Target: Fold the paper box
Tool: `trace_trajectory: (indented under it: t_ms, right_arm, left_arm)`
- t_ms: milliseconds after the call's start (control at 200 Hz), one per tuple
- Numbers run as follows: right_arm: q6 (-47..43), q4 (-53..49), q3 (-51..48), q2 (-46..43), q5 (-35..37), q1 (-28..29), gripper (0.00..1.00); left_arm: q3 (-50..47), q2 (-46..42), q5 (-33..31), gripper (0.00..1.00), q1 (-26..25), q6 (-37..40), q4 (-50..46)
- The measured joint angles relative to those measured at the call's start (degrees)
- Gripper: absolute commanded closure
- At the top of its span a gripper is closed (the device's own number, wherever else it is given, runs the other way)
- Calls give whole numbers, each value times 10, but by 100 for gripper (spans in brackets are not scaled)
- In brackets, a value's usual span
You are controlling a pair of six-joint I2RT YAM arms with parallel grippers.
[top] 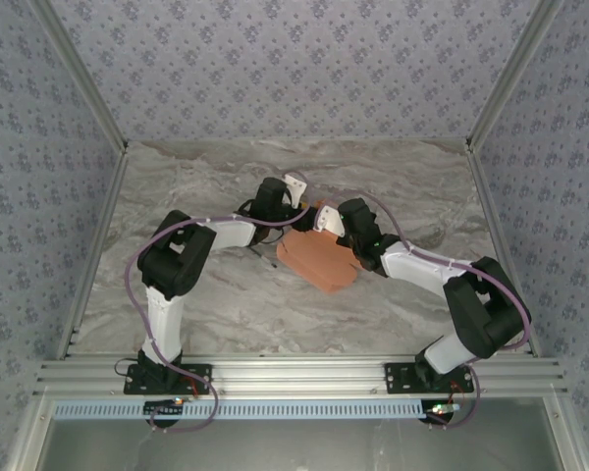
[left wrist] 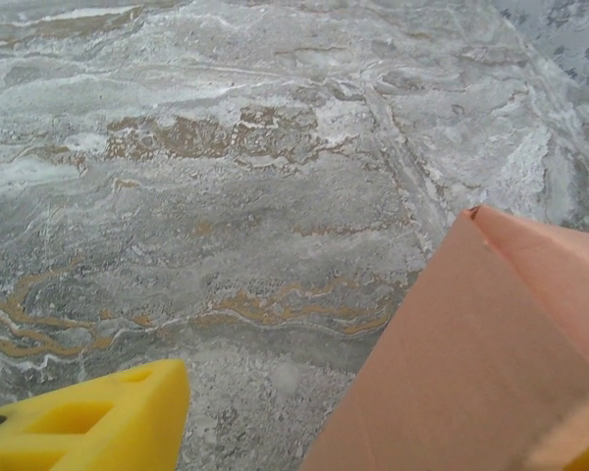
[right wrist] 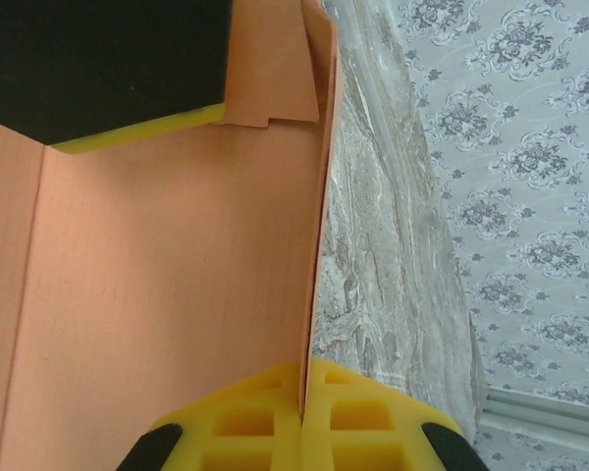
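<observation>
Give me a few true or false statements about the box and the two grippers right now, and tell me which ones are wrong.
1. The right gripper is pinching an edge of the paper box. True.
2. The paper box is blue. False: it is salmon-orange cardboard.
3. The table has a marbled grey surface with brownish veins. True.
4. The left gripper is clamped shut on the paper box. False: its fingers stand wide apart, with bare table between one finger and the cardboard.
5. The paper box lies at the near edge by the arm bases. False: it sits mid-table, where the two grippers meet.
</observation>
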Motion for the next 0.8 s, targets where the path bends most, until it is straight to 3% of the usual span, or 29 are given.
trace_trajectory:
  t_ms: [395, 800]
  right_arm:
    - [2, -5, 5, 0, -5, 0, 100]
    - [22, -35, 16, 0, -5, 0, 100]
  left_arm:
    - [2, 0, 18, 53, 2, 7, 5]
    - [14, 0, -67, 70, -29, 31, -10]
